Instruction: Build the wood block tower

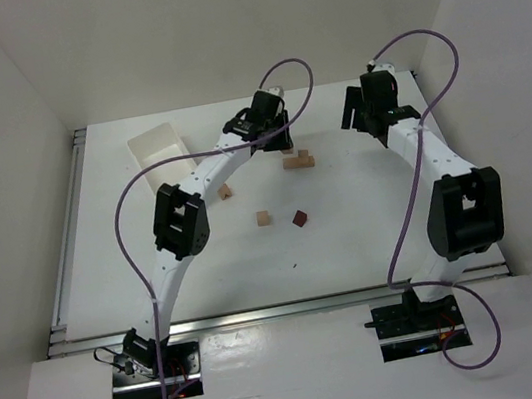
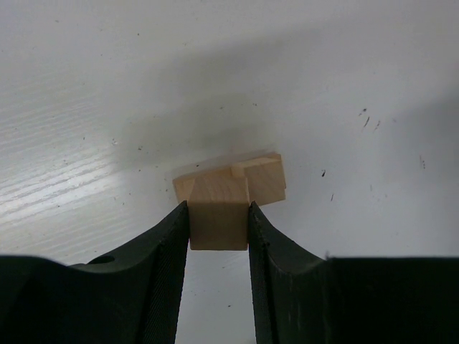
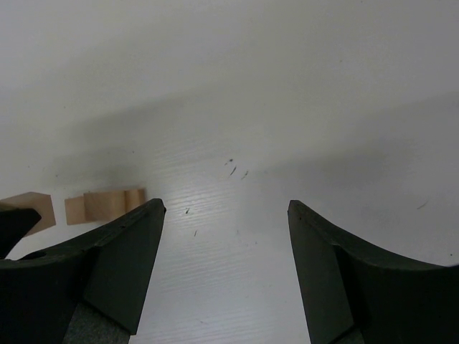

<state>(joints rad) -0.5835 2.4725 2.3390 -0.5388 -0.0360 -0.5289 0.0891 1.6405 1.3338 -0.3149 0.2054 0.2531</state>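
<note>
Spanning most of the top view, the white table (image 1: 354,246) carries everything else. The left arm (image 1: 174,224) arches up and rightward toward the far middle of the table. The right arm (image 1: 460,209) arches up and leftward, ending near the far right. A white tray (image 1: 159,148) sits at the far left, just beside the left arm's wrist.

Left gripper (image 2: 219,211): jaws closed to the width of one block, clamping a tan cube (image 2: 219,222) on its two side faces, both fingers (image 2: 168,244) flat against it. Right gripper (image 3: 226,208): jaws spread wide, nothing between them, only bare table beneath.

Wood block tower (image 1: 297,160): so far a low cluster of tan pieces at the far centre of the table, just right of the left gripper's tip. In the left wrist view it lies directly behind the held cube. Cannot tell whether cube and cluster touch.

Loose pieces, nearer the arm bases and well apart from the cluster: one tan block (image 1: 225,191) close under the left arm, a second tan block (image 1: 264,218), and a maroon block (image 1: 299,217) near it on the right.
</note>
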